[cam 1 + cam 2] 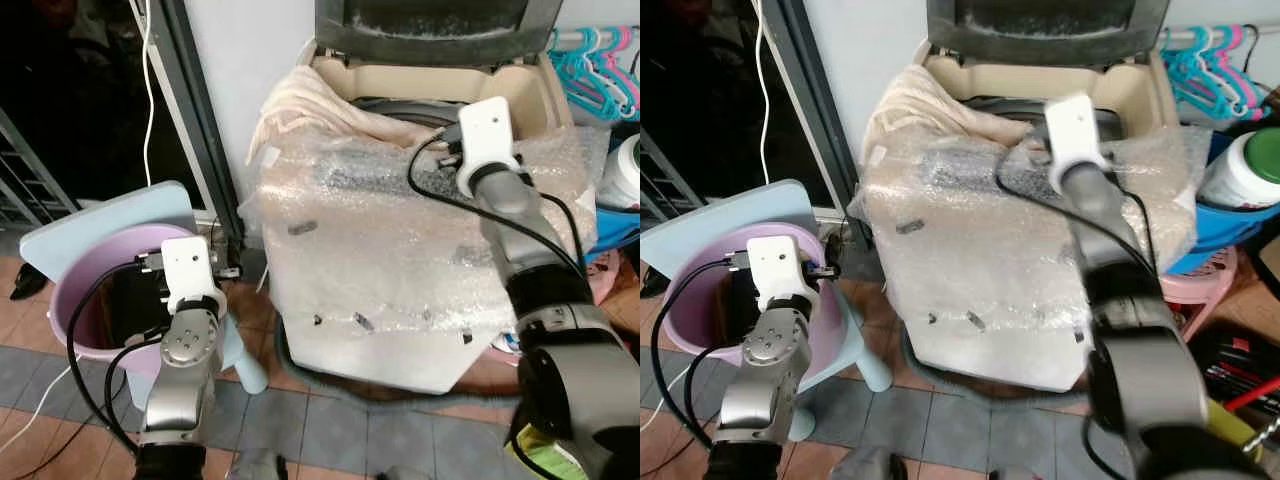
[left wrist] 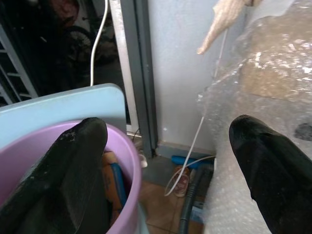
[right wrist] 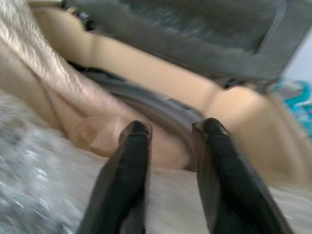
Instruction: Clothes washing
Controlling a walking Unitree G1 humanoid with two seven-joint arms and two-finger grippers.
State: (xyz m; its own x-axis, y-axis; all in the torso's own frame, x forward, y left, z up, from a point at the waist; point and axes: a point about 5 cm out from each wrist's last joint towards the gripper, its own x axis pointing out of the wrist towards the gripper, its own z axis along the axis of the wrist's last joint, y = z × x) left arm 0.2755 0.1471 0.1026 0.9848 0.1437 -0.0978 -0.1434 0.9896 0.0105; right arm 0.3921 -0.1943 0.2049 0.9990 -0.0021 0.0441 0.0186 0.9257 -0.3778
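A top-loading washing machine wrapped in bubble wrap stands ahead with its dark lid raised. A beige cloth hangs over the machine's left rim and into the tub opening. My right arm reaches over the machine's top. Its gripper is open just above the cloth at the tub's edge, holding nothing. My left gripper is wide open over a pink bucket beside the machine.
The bucket sits on a light blue stool and holds an orange and blue item. A dark door frame stands left of the machine. Coloured hangers, a white jar and a blue basin are at right. A grey hose lies on the floor.
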